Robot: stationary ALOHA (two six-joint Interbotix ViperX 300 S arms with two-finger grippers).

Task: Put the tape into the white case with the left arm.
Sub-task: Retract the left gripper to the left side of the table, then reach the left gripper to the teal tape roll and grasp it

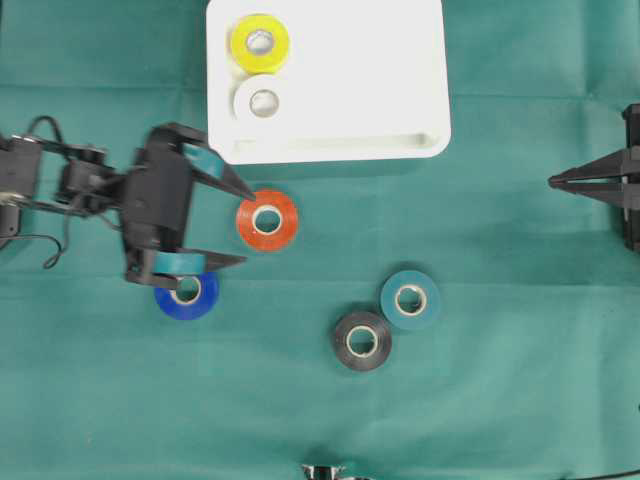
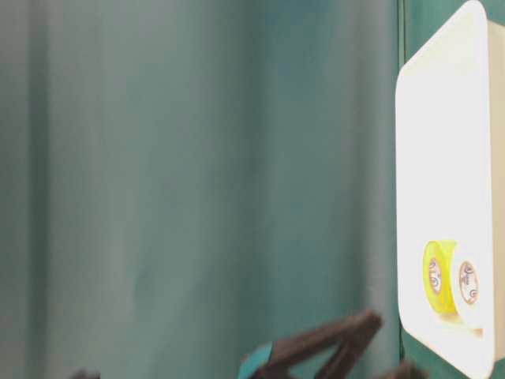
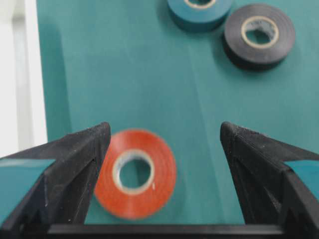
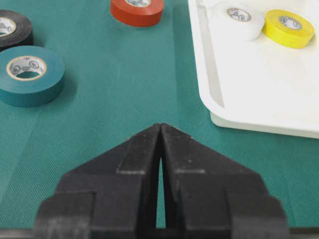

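Note:
An orange-red tape roll (image 1: 267, 220) lies flat on the green cloth just below the white case (image 1: 400, 100). My left gripper (image 1: 244, 226) stands open beside the roll, its two teal-striped fingers spread wide. In the left wrist view the roll (image 3: 135, 174) sits between the fingertips, close to the left one (image 3: 87, 149), with a wide gap to the right one. The case holds a yellow roll (image 1: 260, 43) and a white roll (image 1: 263, 102). My right gripper (image 1: 552, 181) rests shut at the right edge, holding nothing (image 4: 160, 127).
A blue roll (image 1: 187, 293) lies partly under the left gripper's lower finger. A teal roll (image 1: 410, 299) and a black roll (image 1: 362, 340) touch each other at centre right. The case's right part (image 4: 259, 94) holds nothing.

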